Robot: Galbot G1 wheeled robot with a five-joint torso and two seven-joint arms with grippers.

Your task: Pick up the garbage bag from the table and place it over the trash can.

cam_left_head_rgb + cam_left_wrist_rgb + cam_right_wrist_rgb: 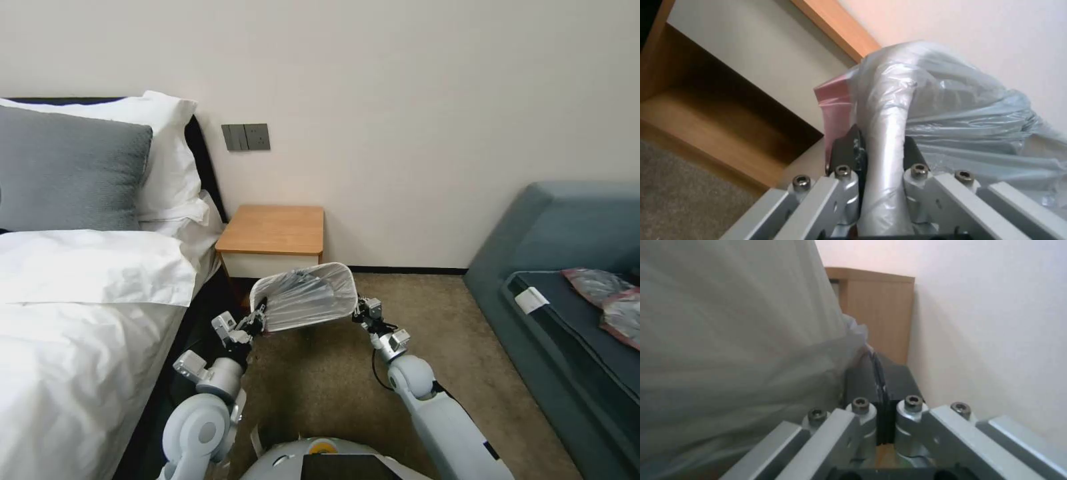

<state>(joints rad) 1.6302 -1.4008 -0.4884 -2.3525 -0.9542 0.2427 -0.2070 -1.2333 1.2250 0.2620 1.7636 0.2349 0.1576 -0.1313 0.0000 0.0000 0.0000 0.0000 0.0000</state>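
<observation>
The trash can [305,298], lined with the thin, slippery garbage bag [951,110], hung between both end effectors: left end effector [882,150] clamped its wrapped rim, right end effector [880,383] pinched film.

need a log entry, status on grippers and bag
Left gripper shut on bagged bin rim. Right gripper shut on thin grey plastic bag, lining cream bin, tilted. Nothing blocking.

The trash can [305,297], lined with the garbage bag [300,293], hangs tilted between the left claw [257,319] and right claw [361,311], before the worktop [273,230].
</observation>
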